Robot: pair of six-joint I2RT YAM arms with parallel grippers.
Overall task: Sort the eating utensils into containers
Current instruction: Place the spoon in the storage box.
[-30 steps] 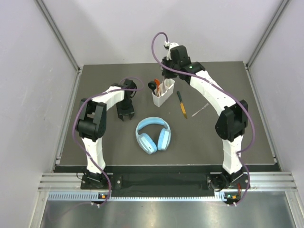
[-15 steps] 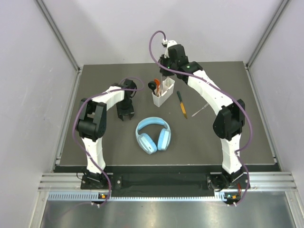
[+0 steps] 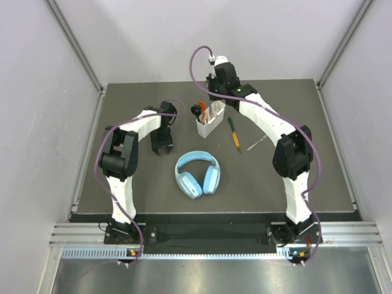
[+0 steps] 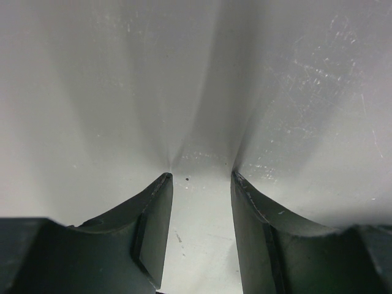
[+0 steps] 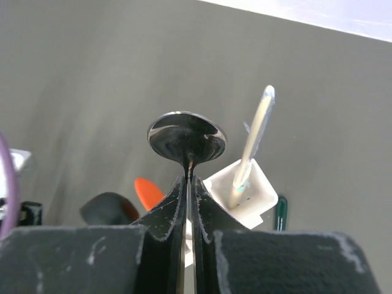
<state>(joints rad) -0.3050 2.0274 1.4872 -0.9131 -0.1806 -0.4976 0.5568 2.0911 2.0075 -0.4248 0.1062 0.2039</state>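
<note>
Nearest the arm bases lie the blue headphones (image 3: 197,173), which are no part of the job. Just beyond them the left gripper (image 4: 201,177) hangs over the bare table (image 3: 122,196) with its fingers spread and nothing between them. Further back and to the right, a knife (image 3: 235,136) and a thin pale utensil (image 3: 258,143) lie flat on the table, not yet sorted, both on the right arm's side of the caddy (image 3: 206,128).

The caddy stands behind the headphones, its long side running diagonally across the table. An orange spoon (image 5: 147,191), a black scoop (image 5: 107,208) and a white utensil (image 5: 254,144) already stand in it.

Farthest back, the right gripper (image 5: 188,180) is pressed together on the thin neck of a dark spoon (image 5: 187,136). The spoon's handle runs back between the fingers and its bowl sticks out past the tips. From the wrist view the caddy sits low and slightly right of those tips, with the spoon over its far end. So the coming move looks like a short drop along the spoon's own length, and the right arm is plainly the nearer one for it
</note>
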